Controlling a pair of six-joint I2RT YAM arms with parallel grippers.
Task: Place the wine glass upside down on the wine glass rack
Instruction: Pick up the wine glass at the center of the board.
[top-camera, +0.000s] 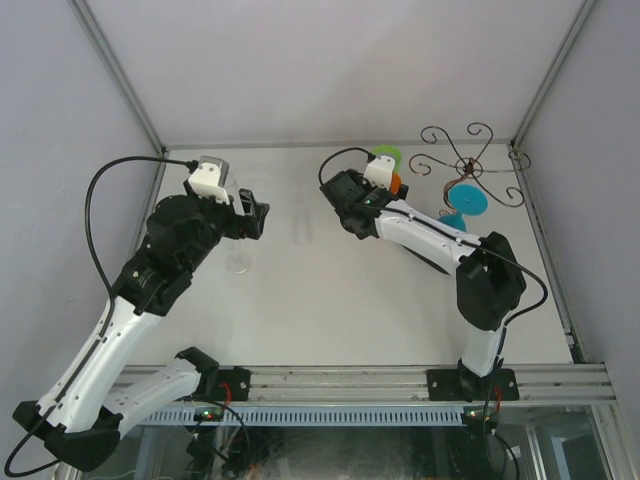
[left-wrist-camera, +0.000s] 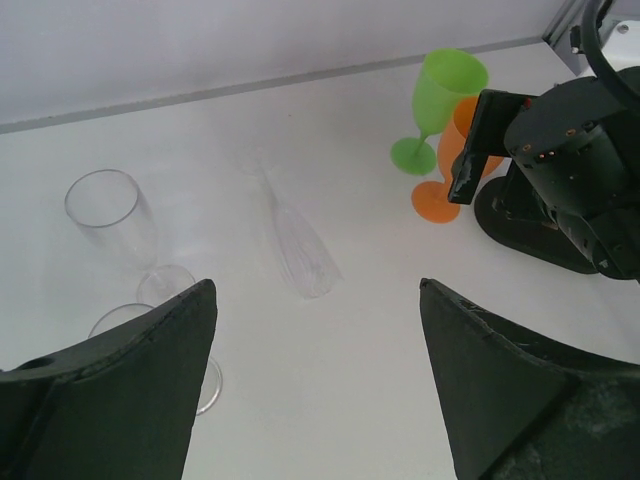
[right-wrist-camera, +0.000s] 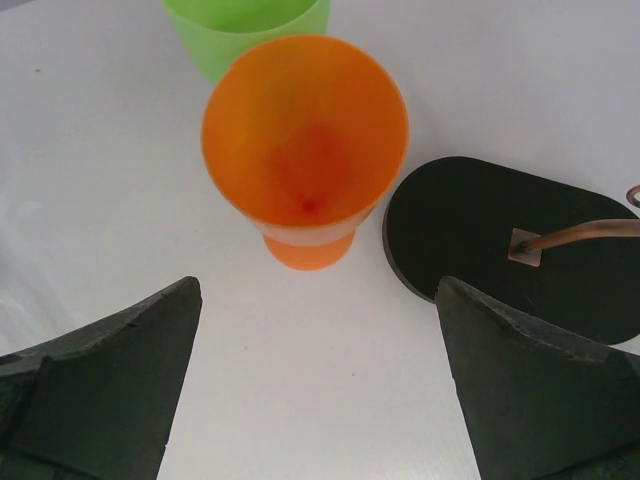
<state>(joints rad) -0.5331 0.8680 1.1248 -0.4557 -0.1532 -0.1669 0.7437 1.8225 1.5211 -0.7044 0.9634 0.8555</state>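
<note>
Overall, three coloured glasses (top-camera: 386, 156) (top-camera: 396, 183) (top-camera: 466, 200), one wine glass rack (top-camera: 463, 164).

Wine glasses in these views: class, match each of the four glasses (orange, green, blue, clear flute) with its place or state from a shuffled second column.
Column 1
1. orange glass
2. green glass
3. blue glass
4. clear flute

Column 2
A. lying on its side on the table
B. upright, beside the black base of the rack
C. at the rack, among its wire arms
D. upright, next to the orange glass, on the side away from the black base

Pairs: 1-B, 2-D, 3-C, 4-A
</note>
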